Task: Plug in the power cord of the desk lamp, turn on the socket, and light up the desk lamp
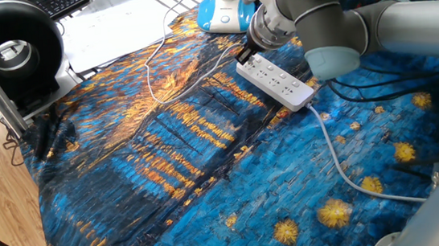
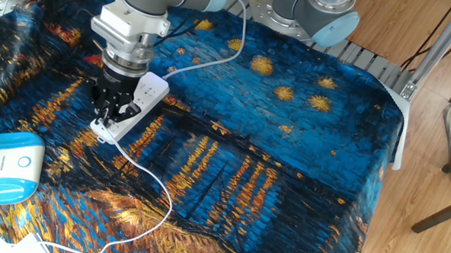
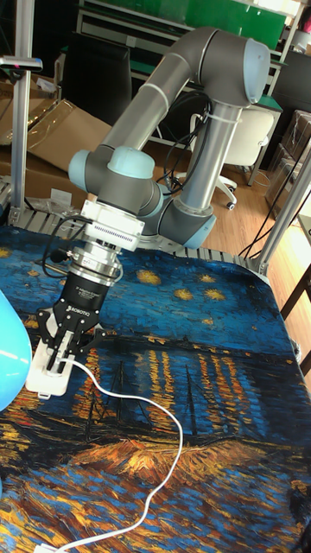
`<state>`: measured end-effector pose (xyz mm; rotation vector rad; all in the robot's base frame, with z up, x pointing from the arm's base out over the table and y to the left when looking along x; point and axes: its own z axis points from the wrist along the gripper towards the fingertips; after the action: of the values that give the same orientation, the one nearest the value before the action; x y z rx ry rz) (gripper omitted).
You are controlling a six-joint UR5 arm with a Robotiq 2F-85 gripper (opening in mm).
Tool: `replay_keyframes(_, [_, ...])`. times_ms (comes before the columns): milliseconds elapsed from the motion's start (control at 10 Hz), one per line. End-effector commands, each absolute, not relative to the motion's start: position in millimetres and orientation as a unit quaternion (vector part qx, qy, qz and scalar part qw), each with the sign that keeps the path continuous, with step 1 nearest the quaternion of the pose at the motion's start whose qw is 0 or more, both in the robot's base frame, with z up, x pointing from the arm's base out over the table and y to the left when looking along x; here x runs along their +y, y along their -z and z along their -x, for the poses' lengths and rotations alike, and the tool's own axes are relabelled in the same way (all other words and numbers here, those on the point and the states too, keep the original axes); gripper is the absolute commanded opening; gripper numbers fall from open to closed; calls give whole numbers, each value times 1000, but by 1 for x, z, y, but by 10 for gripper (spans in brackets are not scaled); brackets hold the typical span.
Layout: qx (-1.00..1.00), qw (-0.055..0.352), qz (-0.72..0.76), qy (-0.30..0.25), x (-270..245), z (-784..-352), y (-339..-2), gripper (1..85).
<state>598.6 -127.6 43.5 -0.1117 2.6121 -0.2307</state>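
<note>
The socket (image 1: 278, 82) (image 2: 152, 88) (image 3: 39, 378), a long white strip, lies on the blue painted cloth. My gripper (image 1: 244, 54) (image 2: 109, 113) (image 3: 66, 347) points down over its end nearest the lamp's blue and white base (image 1: 225, 13) (image 2: 6, 166). The black fingers stand close around the small white plug at that end; the plug itself is mostly hidden between them. The power cord (image 1: 150, 77) (image 2: 165, 199) (image 3: 130, 398) runs thin and white out from between the fingers and loops loosely across the cloth.
The strip's thick pale-grey cable (image 1: 340, 160) (image 2: 215, 62) trails off its other end. Black cables (image 1: 361, 85) lie beside the arm. A round black device (image 1: 6, 50), papers (image 1: 114, 32) and a keyboard (image 1: 62, 1) sit past the cloth's edge. A second arm's base (image 2: 316, 8) stands behind.
</note>
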Motion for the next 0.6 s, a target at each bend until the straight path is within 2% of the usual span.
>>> replay_keyframes(0, [963,257,31,80,-127,-596,-42,13])
replay_keyframes(500, [965,247,31,78,-126,-592,-40,13])
